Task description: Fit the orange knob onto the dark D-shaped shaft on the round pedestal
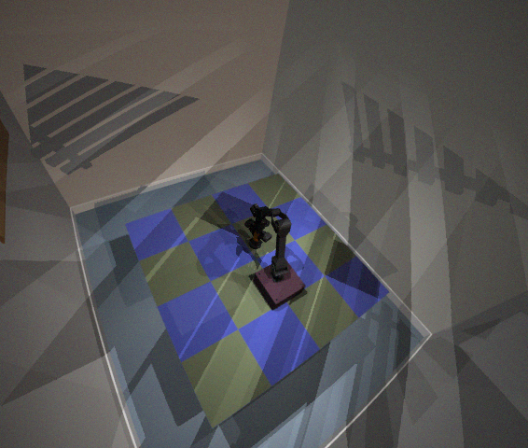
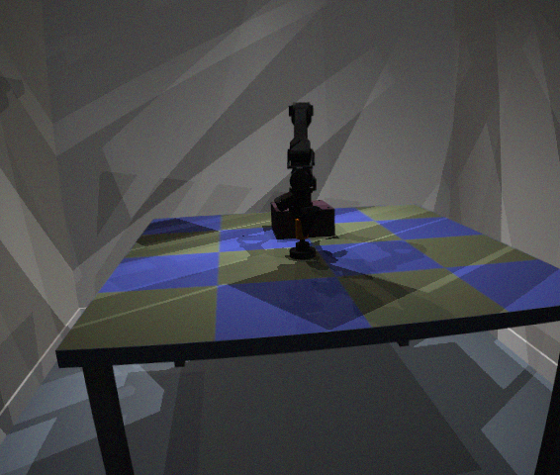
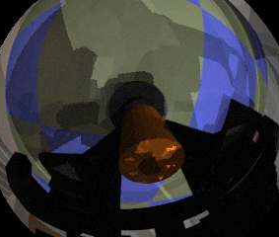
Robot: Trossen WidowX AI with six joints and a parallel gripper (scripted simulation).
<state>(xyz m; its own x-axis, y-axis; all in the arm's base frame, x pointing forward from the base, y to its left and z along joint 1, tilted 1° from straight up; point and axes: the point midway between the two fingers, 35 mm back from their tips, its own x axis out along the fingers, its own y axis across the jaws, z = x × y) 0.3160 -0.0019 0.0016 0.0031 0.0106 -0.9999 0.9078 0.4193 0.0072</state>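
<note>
My gripper (image 1: 257,235) (image 2: 299,225) (image 3: 143,126) is pinching the orange knob (image 1: 256,237) (image 2: 298,228) (image 3: 146,128) above the round pedestal (image 1: 255,245) (image 2: 302,252) (image 3: 116,105), inboard of all tabletop (image 1: 197,308) (image 2: 167,307) (image 3: 174,25) edges and corners. Knob's not down on the pedestal. Can't tell if shaft's entered the hole.

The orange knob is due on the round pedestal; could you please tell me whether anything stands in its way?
Nothing visible does: the orange knob, held in the pincer, is above the pedestal.
</note>
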